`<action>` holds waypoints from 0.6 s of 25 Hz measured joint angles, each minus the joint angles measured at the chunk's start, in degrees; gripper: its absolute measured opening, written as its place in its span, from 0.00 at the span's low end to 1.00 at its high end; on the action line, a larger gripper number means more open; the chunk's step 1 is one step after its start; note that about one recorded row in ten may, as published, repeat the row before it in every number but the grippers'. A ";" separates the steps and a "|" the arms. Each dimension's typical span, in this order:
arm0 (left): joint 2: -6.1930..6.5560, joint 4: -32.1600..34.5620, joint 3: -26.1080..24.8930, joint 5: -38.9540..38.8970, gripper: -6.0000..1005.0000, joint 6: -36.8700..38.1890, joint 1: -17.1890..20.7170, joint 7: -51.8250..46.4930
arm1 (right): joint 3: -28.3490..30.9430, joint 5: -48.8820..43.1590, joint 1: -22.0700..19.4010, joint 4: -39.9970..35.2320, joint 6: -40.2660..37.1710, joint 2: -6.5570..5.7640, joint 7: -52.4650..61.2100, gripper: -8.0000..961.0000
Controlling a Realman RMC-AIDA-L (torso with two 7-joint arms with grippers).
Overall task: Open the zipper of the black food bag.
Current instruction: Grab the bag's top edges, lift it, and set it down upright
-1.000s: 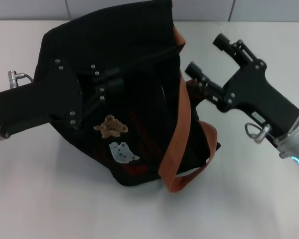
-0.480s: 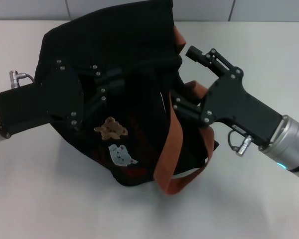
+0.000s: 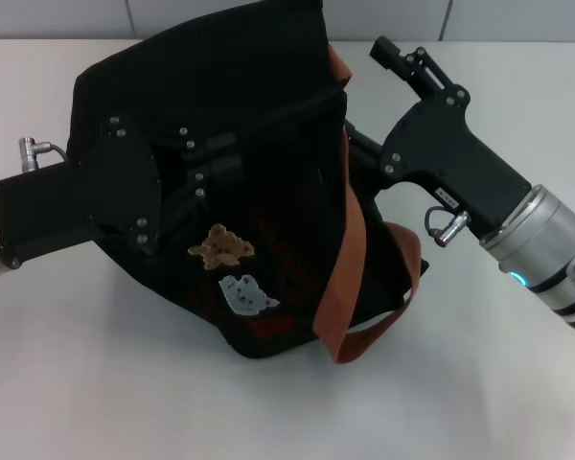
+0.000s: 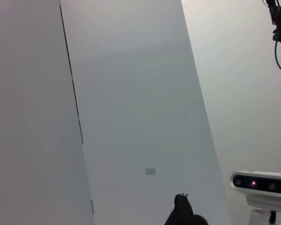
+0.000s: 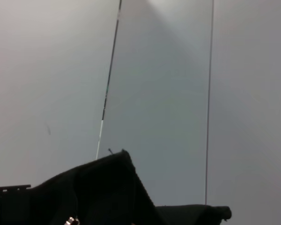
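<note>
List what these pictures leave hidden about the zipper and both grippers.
- Head view: the zipper's pull tab cannot be made out on the black food bag, black on black.
- Head view: left gripper lies over the bag; its fingertips blend into the fabric.
- Head view: right gripper has one finger behind the orange handle.
- Wrist views show mostly wall.

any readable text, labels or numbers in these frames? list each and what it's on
Nothing here can be quoted as it reads.
Red lettering on the black food bag, near the bear patches: too dark and creased to read.
Small white label on the right claw body: too small to read.
Both wrist views: no text visible.
</note>
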 joint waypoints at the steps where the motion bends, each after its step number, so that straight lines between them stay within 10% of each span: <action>1: 0.00 0.00 0.00 0.00 0.10 0.00 0.01 0.00 | 0.34 -0.07 -0.28 0.09 -0.19 0.00 0.00 0.81; 15: 0.10 0.00 -0.41 -0.12 0.10 0.01 0.15 0.00 | -0.26 -1.35 -5.64 -3.92 -7.16 -0.52 3.53 0.81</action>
